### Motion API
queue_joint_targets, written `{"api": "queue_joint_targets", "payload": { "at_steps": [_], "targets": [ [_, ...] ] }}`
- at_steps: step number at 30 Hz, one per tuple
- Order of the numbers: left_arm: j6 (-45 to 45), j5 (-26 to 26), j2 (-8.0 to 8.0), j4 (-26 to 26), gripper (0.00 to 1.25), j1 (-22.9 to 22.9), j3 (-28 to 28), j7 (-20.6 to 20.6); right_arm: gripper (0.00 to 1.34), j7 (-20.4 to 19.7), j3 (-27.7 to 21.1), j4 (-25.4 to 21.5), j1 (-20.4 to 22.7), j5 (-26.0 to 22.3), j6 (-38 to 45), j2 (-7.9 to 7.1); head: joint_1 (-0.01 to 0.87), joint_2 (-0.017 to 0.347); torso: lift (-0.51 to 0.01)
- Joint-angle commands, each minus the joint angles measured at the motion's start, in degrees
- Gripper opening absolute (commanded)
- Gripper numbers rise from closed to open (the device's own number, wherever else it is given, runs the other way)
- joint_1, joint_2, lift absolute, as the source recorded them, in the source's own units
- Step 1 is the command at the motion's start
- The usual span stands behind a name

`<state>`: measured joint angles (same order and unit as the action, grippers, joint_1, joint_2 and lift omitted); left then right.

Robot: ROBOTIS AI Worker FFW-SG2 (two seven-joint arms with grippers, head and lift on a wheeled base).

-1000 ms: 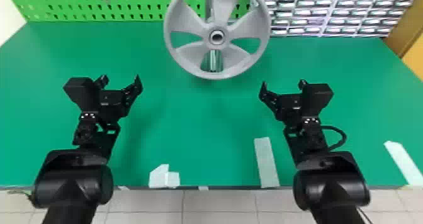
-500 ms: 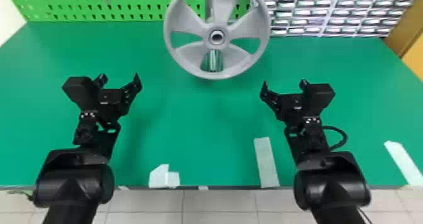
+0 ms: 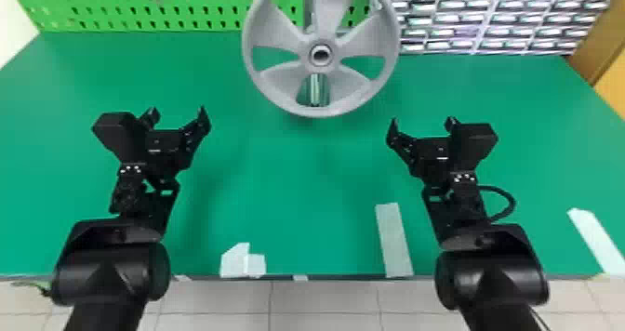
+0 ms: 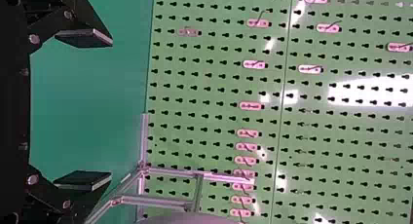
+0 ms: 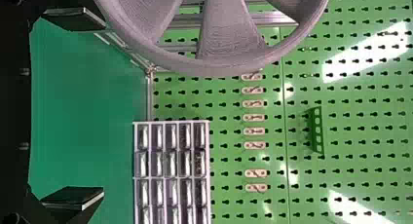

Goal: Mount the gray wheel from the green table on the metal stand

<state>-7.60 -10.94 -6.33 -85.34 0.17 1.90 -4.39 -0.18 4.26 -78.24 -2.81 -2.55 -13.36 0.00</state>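
Head view set high and tilted steeply down; wrist views set close in, turned sideways, aimed at the pegboard (image 3: 186,14).
From the head, looks forward over the green table (image 3: 302,190), from floor tiles (image 3: 325,302) at the near edge to the pegboard's foot, well back from the work. From the left wrist, looks out past left gripper (image 3: 179,113), catching just a sliver of the wheel (image 3: 325,9). From the right wrist, looks past right gripper (image 3: 422,122), much nearer the wheel in appearance. Share, between wrists, the metal stand (image 4: 170,172), wheel, table and pegboard; share, between head and right wrist, the rack of small bins (image 3: 493,18).
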Motion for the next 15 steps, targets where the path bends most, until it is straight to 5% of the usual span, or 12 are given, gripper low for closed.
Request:
{"api": "queue_joint_targets", "payload": {
  "at_steps": [1, 15],
  "targets": [
    [-0.1, 0.0, 0.0, 0.0, 0.96, -0.1, 0.1, 0.1, 1.23, 0.0, 0.0, 0.0, -0.1, 0.0, 0.0, 0.05, 0.868, 0.052, -0.093],
    [-0.2, -0.5, 0.0, -0.1, 0.95, -0.3, 0.0, 0.1, 1.23, 0.0, 0.0, -0.1, -0.4, -0.2, -0.3, 0.05, 0.868, 0.052, -0.093]
  ]
}}
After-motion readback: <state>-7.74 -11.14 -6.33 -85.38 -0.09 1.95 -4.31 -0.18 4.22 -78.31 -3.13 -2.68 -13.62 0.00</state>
